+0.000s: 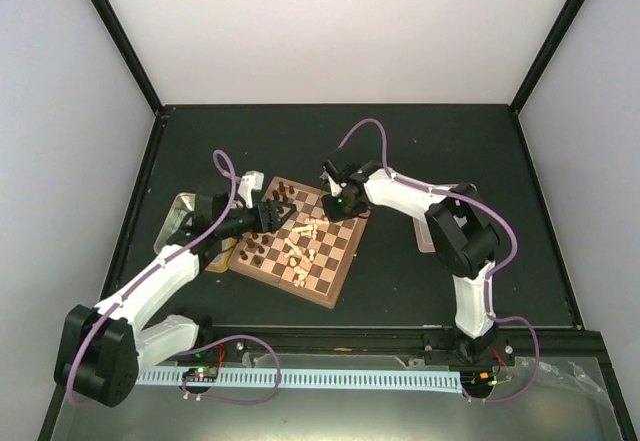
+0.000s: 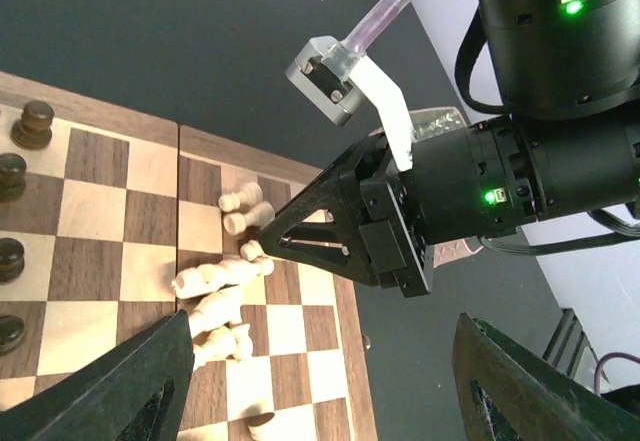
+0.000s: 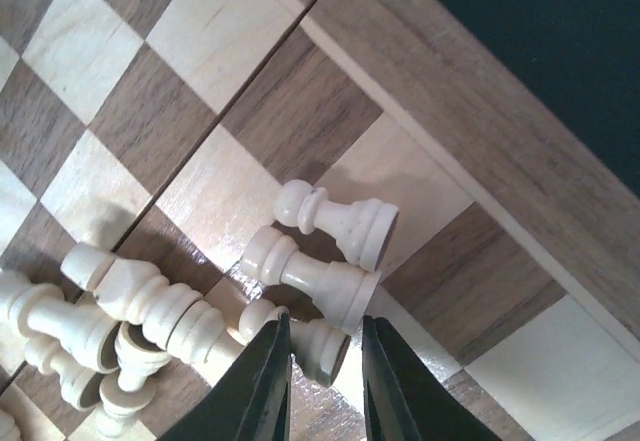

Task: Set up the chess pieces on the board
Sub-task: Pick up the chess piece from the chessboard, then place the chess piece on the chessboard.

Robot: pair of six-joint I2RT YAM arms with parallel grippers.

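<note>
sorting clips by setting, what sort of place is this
Probably a lab robot cell: white walls with black posts around a table, left arm and right arm bolted at its near edge, a board between them.

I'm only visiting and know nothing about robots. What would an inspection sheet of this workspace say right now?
Surface: dark table; the chessboard lies on it at an angle.
Job's things: cream chess pieces mostly toppled in a heap mid-board.
Clutter: dark pieces upright along one board edge; gold tin tray left of the board; pale thing beside the right arm, too hidden to name.
Grippers: left gripper over the board, jaws wide open; right gripper jaws part open over a lying cream pawn.
Cables: purple cables loop along both arms.
Surroundings: white walls, black corner posts.
</note>
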